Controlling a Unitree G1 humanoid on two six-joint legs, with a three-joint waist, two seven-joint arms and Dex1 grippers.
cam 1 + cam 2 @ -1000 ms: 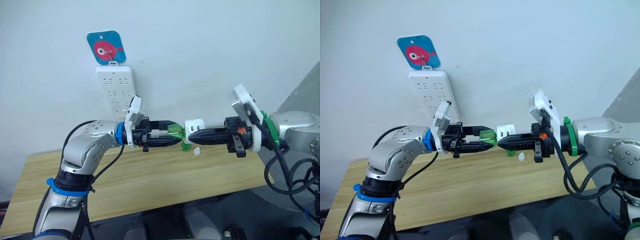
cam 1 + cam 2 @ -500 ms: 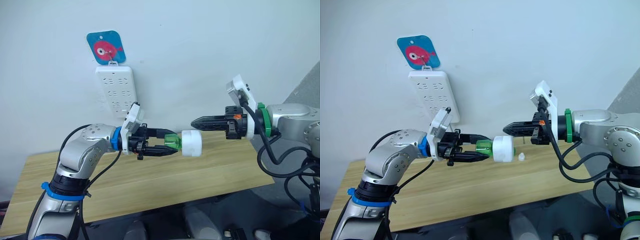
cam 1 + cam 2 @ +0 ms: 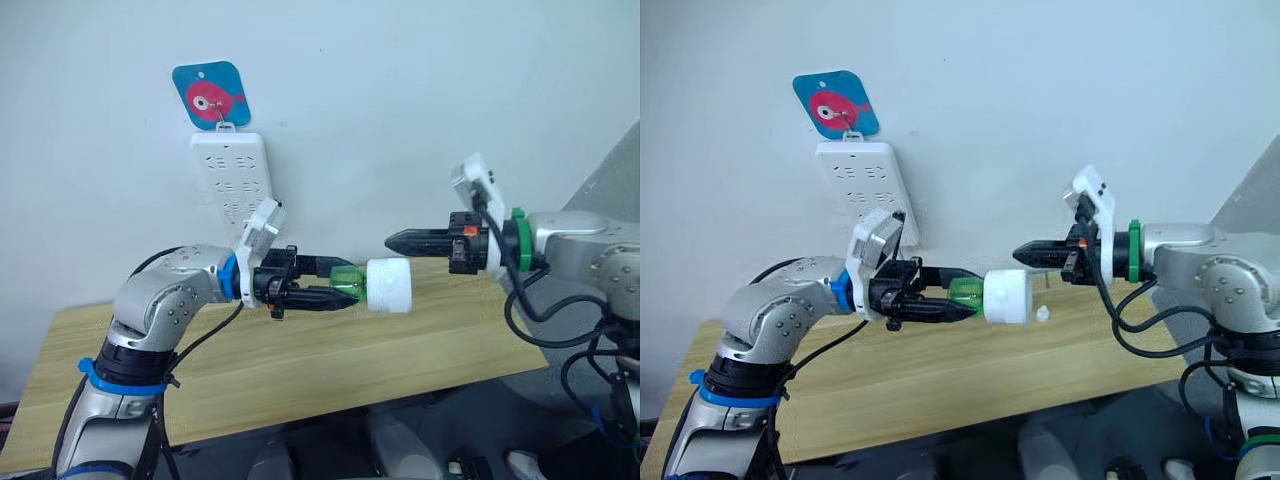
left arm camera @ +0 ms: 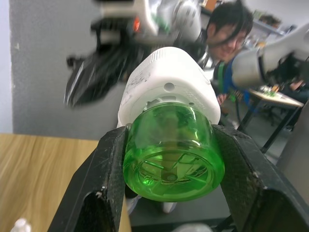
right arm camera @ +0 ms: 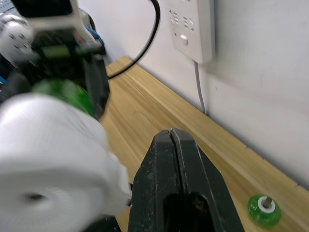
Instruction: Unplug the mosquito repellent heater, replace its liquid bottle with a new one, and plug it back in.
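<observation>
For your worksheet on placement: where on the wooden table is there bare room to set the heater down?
The light wooden table is bare from its left end to below the left fingers. The right rear corner holds a small white cap and a green round bottle by the wall.

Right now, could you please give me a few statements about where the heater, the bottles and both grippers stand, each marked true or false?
1. The left gripper is shut on the green bottle fitted in the heater. True.
2. The right gripper grips the heater. False: it is shut on nothing, apart from it.
3. The heater is plugged into the power strip. False: it is held in the air.
4. Another green bottle lies on the table. True.
</observation>
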